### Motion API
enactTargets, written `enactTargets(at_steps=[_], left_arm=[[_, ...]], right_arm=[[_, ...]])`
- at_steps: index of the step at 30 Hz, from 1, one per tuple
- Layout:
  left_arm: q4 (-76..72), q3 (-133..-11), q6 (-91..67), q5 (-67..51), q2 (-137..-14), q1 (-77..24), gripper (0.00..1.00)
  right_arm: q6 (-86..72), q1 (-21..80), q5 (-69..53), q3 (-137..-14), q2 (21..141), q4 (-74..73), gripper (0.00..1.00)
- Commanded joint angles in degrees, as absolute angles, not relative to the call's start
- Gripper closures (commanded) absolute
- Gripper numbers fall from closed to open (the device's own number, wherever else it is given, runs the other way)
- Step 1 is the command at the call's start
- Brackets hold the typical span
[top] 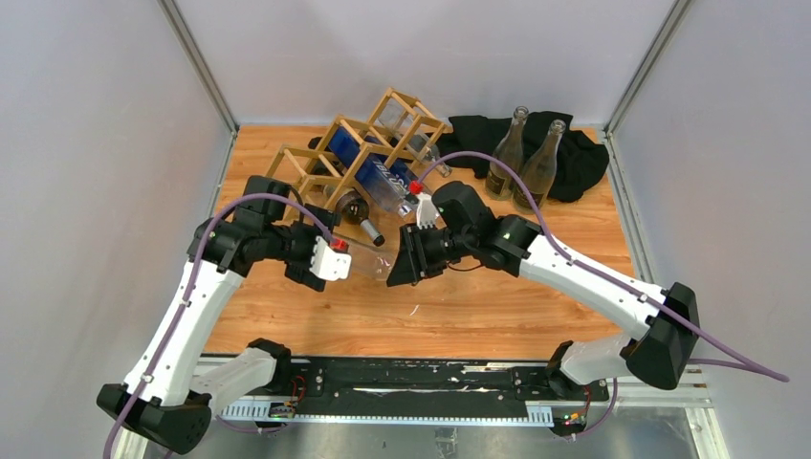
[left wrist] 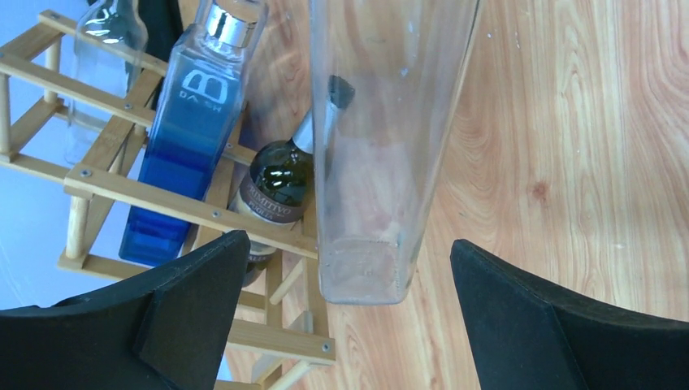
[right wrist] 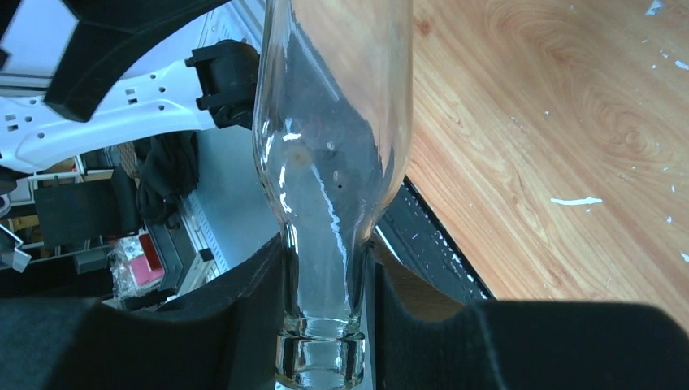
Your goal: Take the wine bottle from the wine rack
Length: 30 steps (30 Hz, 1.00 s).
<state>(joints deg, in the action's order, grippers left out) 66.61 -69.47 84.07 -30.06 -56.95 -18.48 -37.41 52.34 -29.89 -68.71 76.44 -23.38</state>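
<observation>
Over the middle of the table [top: 497, 306] my two arms meet head on. My left arm runs forward from its base, bends at the elbow and turns its wrist to the right. My right arm stretches in from the right side, its wrist pointing left toward the other.

My right gripper [right wrist: 329, 268] is clamped tight on the neck of the clear bottle [left wrist: 382, 146], one black finger on each side just above the lip. My left gripper [left wrist: 349, 240] stands wide apart and has hold of nothing.

This bottle is plain colourless glass with no label that I can see. It has a flat-sided body with rounded corners, shoulders that taper into a slim neck, and a thick ring at the mouth.

It runs lengthwise between my grippers, neck toward the right one and base toward the left. The base sits in the gap between my left fingers [left wrist: 195, 309], with wood showing on either side of it, so neither pad touches the glass.

It is out of the rack [left wrist: 203, 210] and in front of it, not touching the sticks. A blue bottle [left wrist: 187, 122] and a dark bottle [left wrist: 280, 175] lie in the rack's cells beside it.
</observation>
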Motion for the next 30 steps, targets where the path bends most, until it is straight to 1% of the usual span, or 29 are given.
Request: enactTargets(at_steps=[1, 7, 14, 17, 23, 26, 28, 29, 30], left_arm=[[67.2, -67.1, 86.2, -27.6, -56.1, -20.5, 0.0], [65.5, -65.4, 80.1, -26.9, -56.6, -21.3, 0.0], [57.5, -61.3, 75.4, -25.7, -54.3, -21.3, 0.0], [54.4, -60.3, 74.0, -24.4, -54.1, -21.3, 0.04], [53.3, -61.6, 71.8, -25.0, -56.1, -21.5, 0.29], [52.8, -61.6, 71.0, -25.4, -56.6, -21.7, 0.47], [52.3, -61.5, 70.7, -25.5, -56.5, -21.8, 0.63], [51.9, -61.5, 70.6, -25.5, -56.5, -21.8, 0.74], [51.0, -61.5, 69.7, -25.2, -56.2, -21.8, 0.86]], right_arm=[[-35.6, 51.8, -33.8, -73.0, 73.2, -24.5, 1.0], [-35.8, 51.8, -34.0, -76.3, 74.0, -25.4, 1.0], [-38.4, 52.0, -34.3, -75.2, 73.9, -19.9, 1.0], [-38.6, 52.1, -34.9, -74.8, 74.0, -19.0, 1.0], [-38.2, 52.1, -35.9, -75.3, 74.7, -18.5, 1.0], [-37.8, 52.1, -36.6, -75.1, 75.1, -17.4, 1.0], [-37.5, 52.2, -36.7, -74.3, 74.8, -16.2, 0.98], [-37.2, 52.1, -36.5, -74.1, 74.7, -16.0, 0.89], [-36.8, 52.1, -36.3, -73.8, 74.4, -16.0, 0.75]])
